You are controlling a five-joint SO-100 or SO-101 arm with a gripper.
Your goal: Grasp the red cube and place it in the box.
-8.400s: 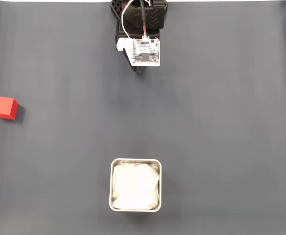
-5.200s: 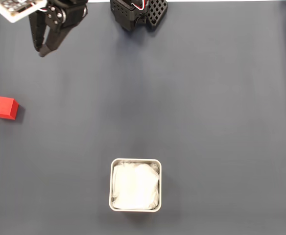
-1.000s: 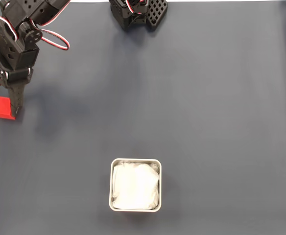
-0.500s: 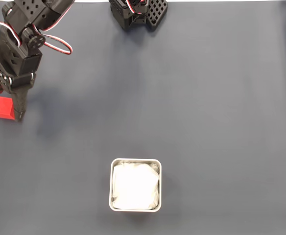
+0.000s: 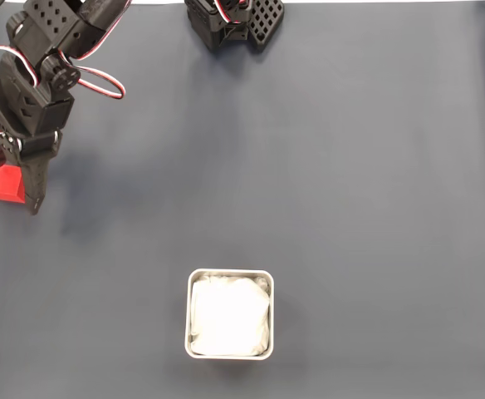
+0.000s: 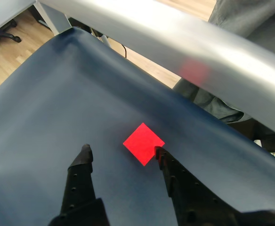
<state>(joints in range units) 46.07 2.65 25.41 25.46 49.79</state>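
The gripper (image 6: 121, 151) stands wide open just beside the red cube (image 6: 143, 143) — one fingertip above its corner, nothing held — so it must shift over before closing, with the box (image 5: 229, 273) well apart.

The tool (image 6: 121, 150) has swung left and lowered beside the red cube (image 6: 143, 143)

Bare mat (image 5: 350, 166) lies open between red cube (image 5: 4, 183) and box (image 5: 229, 314), apparently unobstructed.
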